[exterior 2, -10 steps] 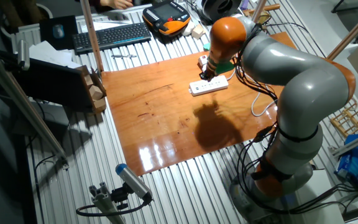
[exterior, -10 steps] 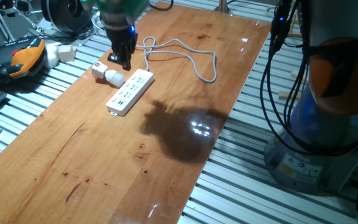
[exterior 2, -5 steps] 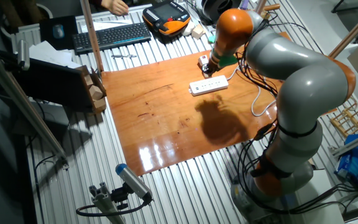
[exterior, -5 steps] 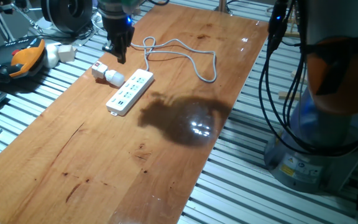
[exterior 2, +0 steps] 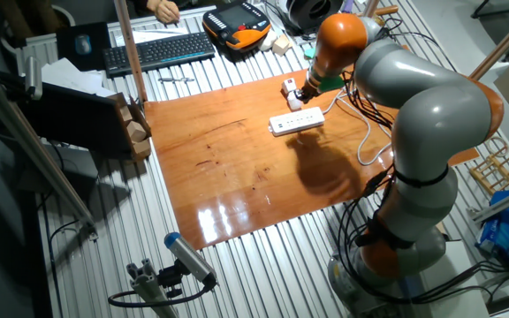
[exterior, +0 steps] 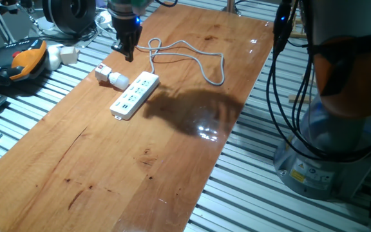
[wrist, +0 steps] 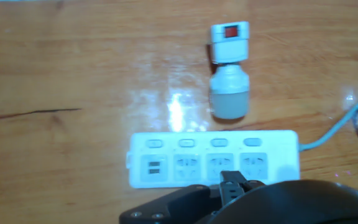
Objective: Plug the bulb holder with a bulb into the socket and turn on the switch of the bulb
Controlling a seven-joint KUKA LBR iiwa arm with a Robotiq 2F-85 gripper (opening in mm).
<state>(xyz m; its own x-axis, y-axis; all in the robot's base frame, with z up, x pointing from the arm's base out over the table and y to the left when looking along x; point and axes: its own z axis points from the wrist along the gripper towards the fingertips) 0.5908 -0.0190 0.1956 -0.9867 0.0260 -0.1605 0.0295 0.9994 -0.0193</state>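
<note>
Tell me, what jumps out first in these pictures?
The big grey and orange arm bends over the shiny wooden table, its hand hanging above the far end. Under it lies a long white socket with a looping cord. Right beside it, not plugged in, lies the bulb holder with its red switch and stubby bulb.
</note>
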